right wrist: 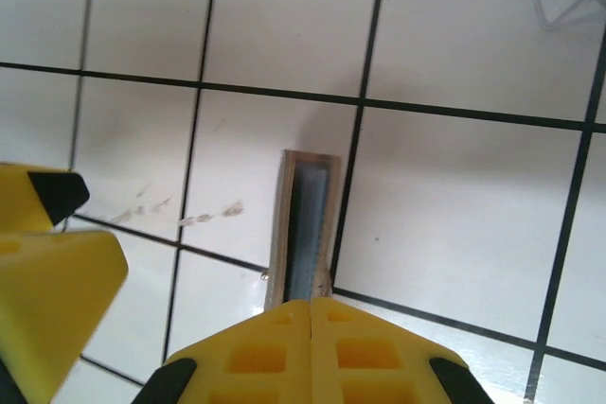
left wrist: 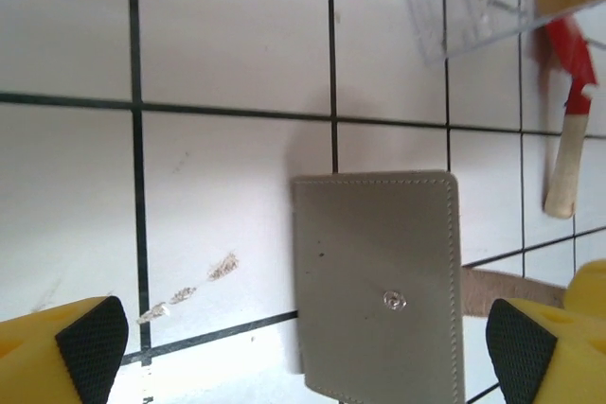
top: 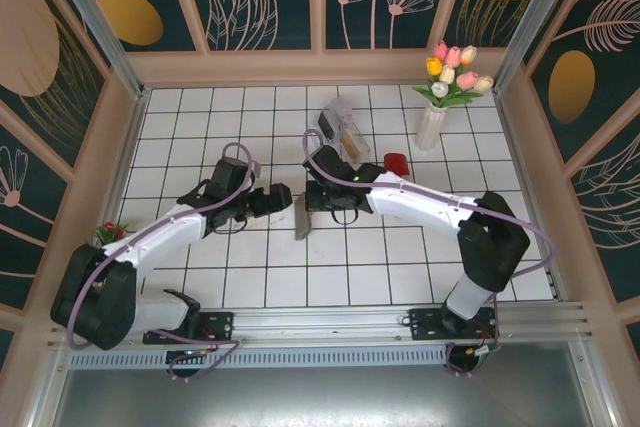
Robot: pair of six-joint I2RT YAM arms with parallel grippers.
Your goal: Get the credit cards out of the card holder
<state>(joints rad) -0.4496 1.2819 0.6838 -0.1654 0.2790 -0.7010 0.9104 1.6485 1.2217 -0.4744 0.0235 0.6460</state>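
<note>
The card holder point(top: 303, 217) is held up above the centre of the desk point(top: 400, 267). The left wrist view cuts off its lower end, and its inside is hidden. The right gripper point(right wrist: 311, 314) pinches its right side, with the arm reaching toward frame left. The left gripper point(left wrist: 303, 347) faces its flat side, fingers spread wide.

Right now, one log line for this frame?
left gripper: open, facing card holder | right gripper: shut on card holder edge | card holder: held up in the air
</note>
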